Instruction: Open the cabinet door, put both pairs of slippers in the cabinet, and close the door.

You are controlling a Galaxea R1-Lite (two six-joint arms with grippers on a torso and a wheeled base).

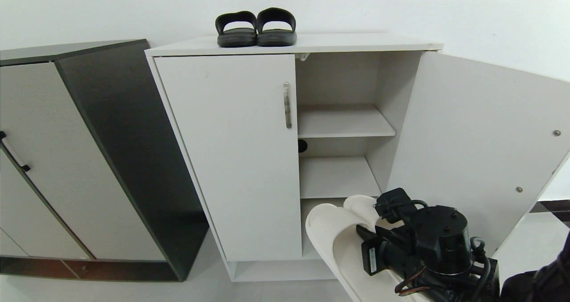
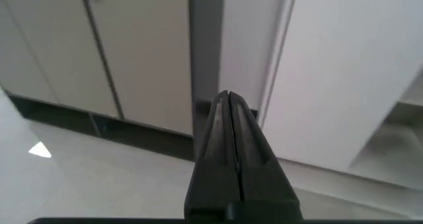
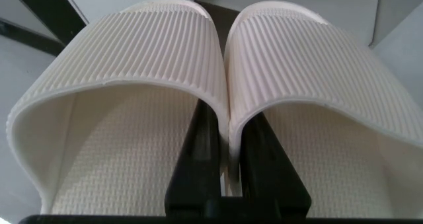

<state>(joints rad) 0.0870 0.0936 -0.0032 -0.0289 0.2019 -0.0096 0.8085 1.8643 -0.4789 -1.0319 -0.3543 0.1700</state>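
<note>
Right claw (image 3: 228,128): is pinching the white slippers' touching inner strap edges together, one finger inside each slipper.
White slippers (image 1: 331,230): are hanging toes-forward at the cabinet's (image 1: 356,41) open right half, just before its lowest compartment.
Black slippers (image 1: 256,28): are sitting on the cabinet top at its front edge, above the shut left door (image 1: 227,159).
Left claw (image 2: 229,125): is hanging pressed together, holding nothing.
Risk: with only the strap edges being gripped, one slipper could be working loose, or a toe could snag the shelf edge (image 1: 338,198).
</note>
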